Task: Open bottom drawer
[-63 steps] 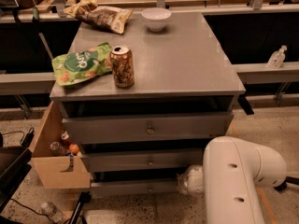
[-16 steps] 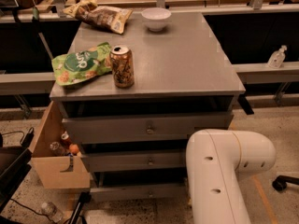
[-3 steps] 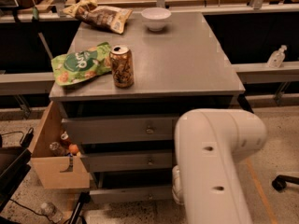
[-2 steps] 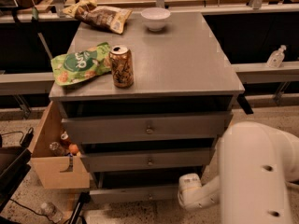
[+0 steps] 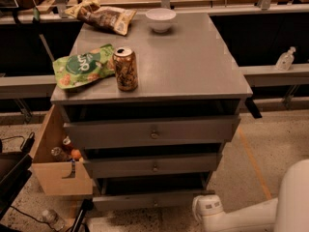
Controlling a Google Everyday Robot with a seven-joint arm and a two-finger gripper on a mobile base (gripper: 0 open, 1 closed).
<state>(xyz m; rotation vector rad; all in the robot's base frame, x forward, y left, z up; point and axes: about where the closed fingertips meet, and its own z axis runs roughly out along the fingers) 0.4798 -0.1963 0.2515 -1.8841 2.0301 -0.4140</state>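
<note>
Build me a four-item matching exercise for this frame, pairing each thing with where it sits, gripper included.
Things:
1. soda can
2. white bowl
3. bottom drawer
4. gripper

Places:
A. near the far edge of the cabinet top
B. low down, by the right end of the drawer stack, close to the floor
C. upright next to the green snack bag
D. lowest of the three grey fronts

Pairs: 1-C, 2-A, 3-D, 4-B
</note>
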